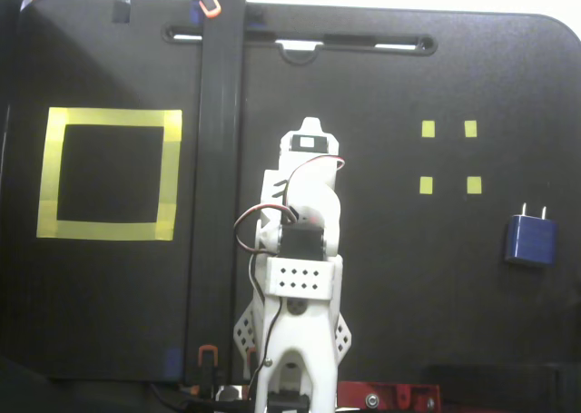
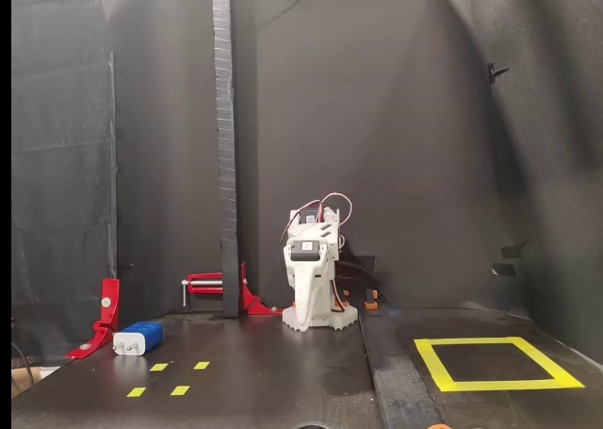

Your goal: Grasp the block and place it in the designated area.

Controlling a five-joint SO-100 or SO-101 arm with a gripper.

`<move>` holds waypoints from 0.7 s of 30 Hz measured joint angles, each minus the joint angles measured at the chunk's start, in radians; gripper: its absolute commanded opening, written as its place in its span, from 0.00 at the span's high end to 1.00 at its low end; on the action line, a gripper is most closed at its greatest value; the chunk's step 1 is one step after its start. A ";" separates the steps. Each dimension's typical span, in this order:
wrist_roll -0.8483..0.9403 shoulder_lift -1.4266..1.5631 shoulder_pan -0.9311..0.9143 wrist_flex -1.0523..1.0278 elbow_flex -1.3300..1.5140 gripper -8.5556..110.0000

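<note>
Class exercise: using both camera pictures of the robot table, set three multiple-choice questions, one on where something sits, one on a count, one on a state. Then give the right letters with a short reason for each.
1. In the top-down fixed view, where is the block?
A. inside the yellow square
B. far right, past the small tape squares
C. under the arm

2. How many small yellow tape squares are there?
A. two
B. four
C. six

3. What does the large yellow square hold?
A. nothing
B. the block
C. a clamp

Answers:
1 B: the block lies right of the small tape squares.
2 B: four show, two above two.
3 A: the large yellow square encloses only bare black surface; the arm sits folded mid-table.
</note>
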State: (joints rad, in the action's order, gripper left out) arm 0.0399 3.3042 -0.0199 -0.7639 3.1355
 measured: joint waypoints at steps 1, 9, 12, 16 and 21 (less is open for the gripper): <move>0.018 0.000 0.000 -0.011 0.000 0.93; 0.110 0.002 -0.008 -0.015 0.000 0.93; 0.021 0.002 -0.017 -0.015 0.000 0.93; 0.006 0.002 -0.015 -0.015 0.000 0.93; 0.006 0.002 -0.014 -0.015 0.000 0.93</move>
State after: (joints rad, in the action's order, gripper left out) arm 0.0460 3.3057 -0.0337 -0.7793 3.1355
